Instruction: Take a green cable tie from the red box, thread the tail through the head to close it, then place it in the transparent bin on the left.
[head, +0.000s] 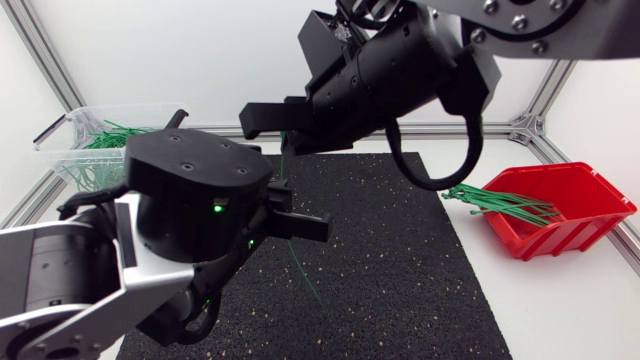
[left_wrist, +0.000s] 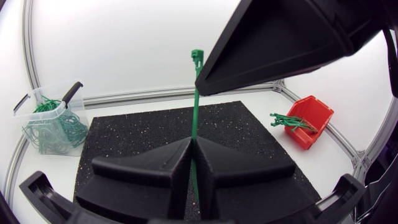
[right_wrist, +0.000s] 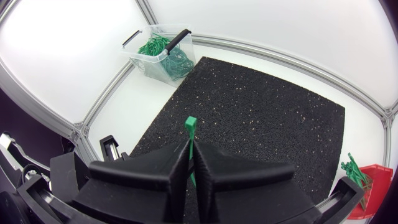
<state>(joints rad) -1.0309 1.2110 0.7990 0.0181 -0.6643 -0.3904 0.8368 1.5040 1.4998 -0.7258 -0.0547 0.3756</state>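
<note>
- The counter (head: 560, 300) is smooth and white, edged with silver metal rails.
- A black mat (head: 400, 260), rubbery and grainy with pale flecks, lies flat across the middle of the counter.
- My left gripper (left_wrist: 192, 144) is raised above the near left part of the mat. Its matte black wedge fingers are pressed together, pinching the green cable tie (left_wrist: 194, 112) partway along its strap.
- My right gripper (right_wrist: 190, 144) comes in from the far right and hangs over the far part of the mat, above the left gripper. Its fingers are likewise pressed together on the same tie, close under the head.
- The transparent bin (head: 62, 150), thin clear plastic with a black handle (right_wrist: 176, 39), sits at the far left, off the mat. A tangled heap of ties (left_wrist: 53, 127) fills it.
- The red box (head: 570, 215), glossy moulded plastic with an open sloping front, stands at the right. A bundle of ties (head: 500, 203) sticks out toward the mat.
- The cable tie is a thin, stiff green strip running nearly upright between both grippers. Its squared head pokes just beyond the right fingertips, and its tail hangs below the left gripper.
</note>
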